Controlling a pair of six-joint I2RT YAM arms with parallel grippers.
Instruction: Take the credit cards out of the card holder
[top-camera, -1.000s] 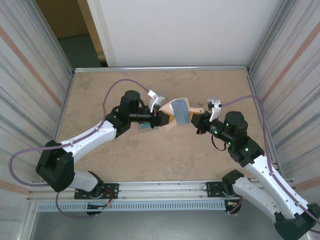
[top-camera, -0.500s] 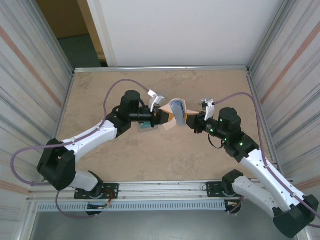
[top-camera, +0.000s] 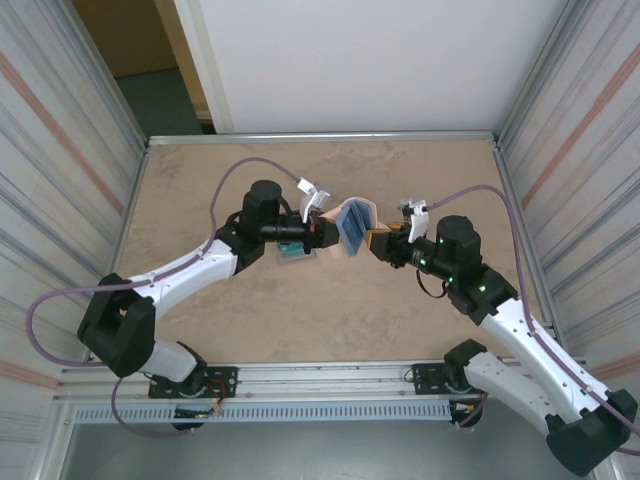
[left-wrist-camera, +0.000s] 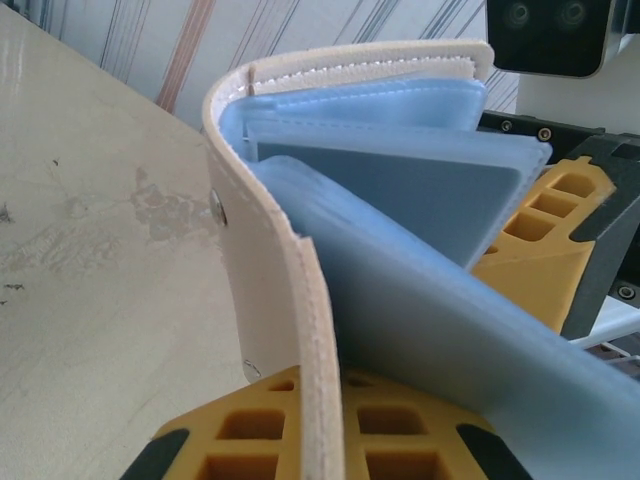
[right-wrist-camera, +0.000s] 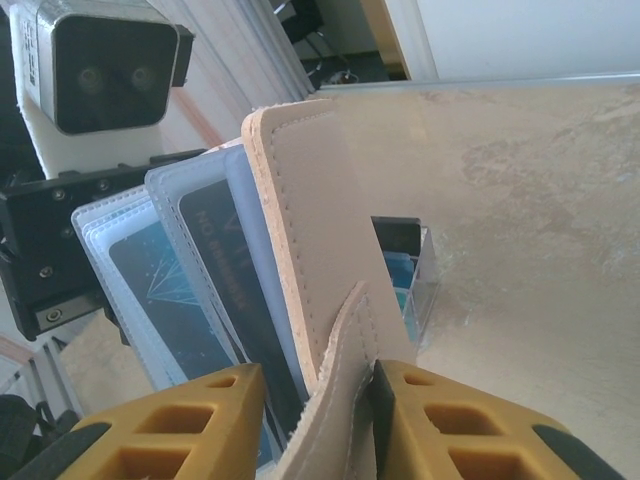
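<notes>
The card holder (top-camera: 355, 220) hangs open in the air between the two claws, above the tabletop (top-camera: 300, 320). The left claw (top-camera: 325, 233) is clamped on one beige cover. The right claw (top-camera: 378, 240) is closing on the other cover, at the closing tab (right-wrist-camera: 340, 380). Dark blue credit cards (right-wrist-camera: 215, 270) sit in its clear sleeves, just beyond the right claw's fingers.

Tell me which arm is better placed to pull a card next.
Probably right: the right gripper is closing on the wallet at its fanned-open edge, cards facing it, while the left gripper clamps the other side as an anchor.
</notes>
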